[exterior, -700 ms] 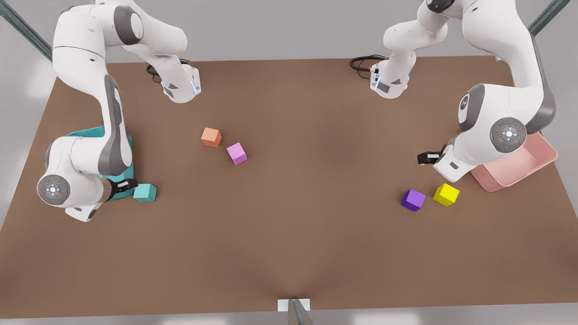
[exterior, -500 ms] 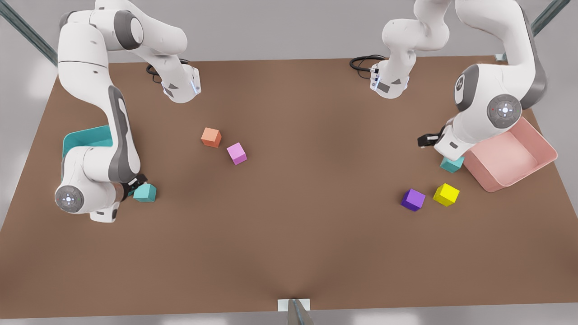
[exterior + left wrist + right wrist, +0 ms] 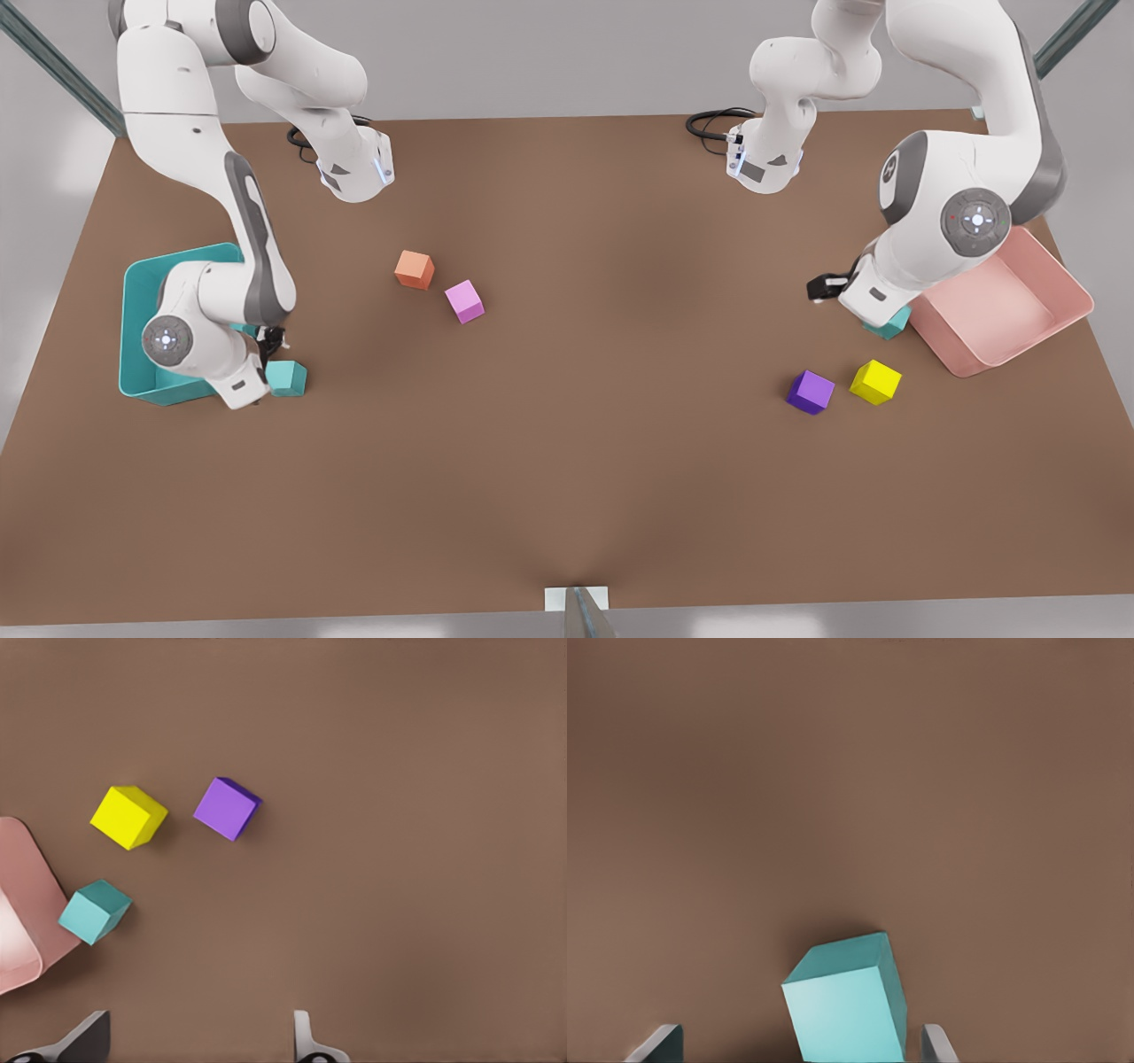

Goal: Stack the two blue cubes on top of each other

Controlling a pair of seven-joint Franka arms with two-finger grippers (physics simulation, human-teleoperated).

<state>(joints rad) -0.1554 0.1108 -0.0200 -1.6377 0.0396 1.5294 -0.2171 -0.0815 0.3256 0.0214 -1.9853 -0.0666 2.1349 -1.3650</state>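
I am at the reach for the first pick: my right gripper (image 3: 802,1041) hangs low over one blue cube (image 3: 287,378) beside the teal bin (image 3: 135,292), fingers spread with the cube between them and not yet touched, so the next move is to sink and close squarely (the cube sits skewed). My left gripper (image 3: 199,1036), fingers apart and empty, waits near the other blue cube (image 3: 94,911), which rests against the pink tray (image 3: 1067,292).
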